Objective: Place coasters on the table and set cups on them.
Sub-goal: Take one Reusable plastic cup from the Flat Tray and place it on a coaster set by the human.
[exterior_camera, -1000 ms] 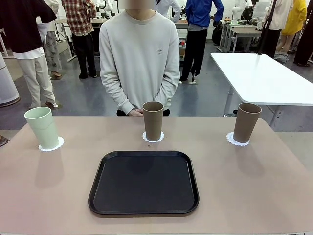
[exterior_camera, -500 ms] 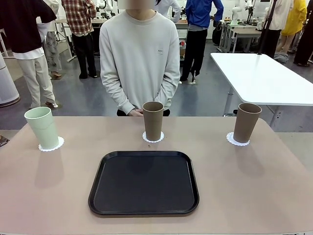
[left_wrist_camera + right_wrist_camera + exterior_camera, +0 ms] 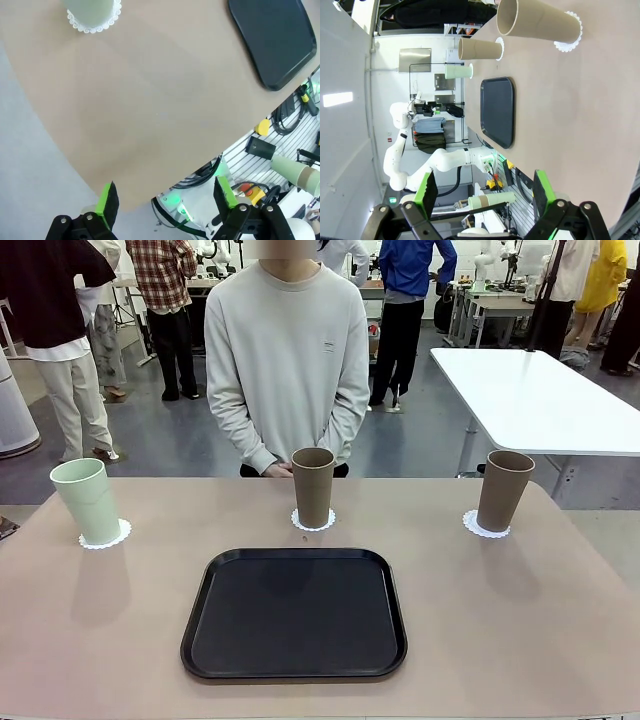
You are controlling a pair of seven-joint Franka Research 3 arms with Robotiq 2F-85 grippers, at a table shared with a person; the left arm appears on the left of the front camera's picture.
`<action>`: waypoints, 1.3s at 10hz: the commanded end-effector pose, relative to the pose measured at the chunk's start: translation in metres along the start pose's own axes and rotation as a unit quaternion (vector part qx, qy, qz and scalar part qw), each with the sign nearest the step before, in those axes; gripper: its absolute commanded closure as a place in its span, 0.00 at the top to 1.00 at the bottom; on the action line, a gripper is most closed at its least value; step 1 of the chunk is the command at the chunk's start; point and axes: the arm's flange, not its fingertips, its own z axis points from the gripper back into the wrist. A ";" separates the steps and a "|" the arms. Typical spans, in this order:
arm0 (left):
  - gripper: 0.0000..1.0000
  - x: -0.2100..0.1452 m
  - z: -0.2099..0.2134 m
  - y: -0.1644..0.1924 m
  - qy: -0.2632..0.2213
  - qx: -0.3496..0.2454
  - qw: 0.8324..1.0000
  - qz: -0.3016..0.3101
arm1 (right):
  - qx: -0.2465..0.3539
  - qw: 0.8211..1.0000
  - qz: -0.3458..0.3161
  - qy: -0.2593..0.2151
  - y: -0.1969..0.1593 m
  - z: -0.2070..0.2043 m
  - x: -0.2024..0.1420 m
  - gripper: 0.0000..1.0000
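The left claw (image 3: 164,197) was observed standing wide with nothing between its green pads, held over the near edge of the tabletop (image 3: 150,115). The mint cup (image 3: 91,7) on its coaster (image 3: 95,24) was seen well ahead of that claw, the black tray (image 3: 272,40) ahead and to one side. The right claw (image 3: 482,192) was likewise found wide and empty. One brown cup (image 3: 537,24) on a coaster (image 3: 568,44) was noted well ahead of it, the second brown cup (image 3: 480,49) and the tray farther off. All three cups were recorded upright on coasters.
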 end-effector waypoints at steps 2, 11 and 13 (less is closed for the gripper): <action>1.00 -0.009 0.019 0.034 -0.105 -0.184 0.976 -0.039 | 0.000 1.000 -0.001 -0.001 0.001 0.000 0.000 1.00; 1.00 -0.083 0.014 0.179 -0.311 -0.453 0.830 0.094 | 0.000 1.000 -0.001 -0.001 0.001 0.000 0.000 1.00; 1.00 -0.082 0.015 0.181 -0.269 -0.440 0.851 0.094 | 0.000 1.000 -0.001 -0.001 0.001 0.000 0.000 1.00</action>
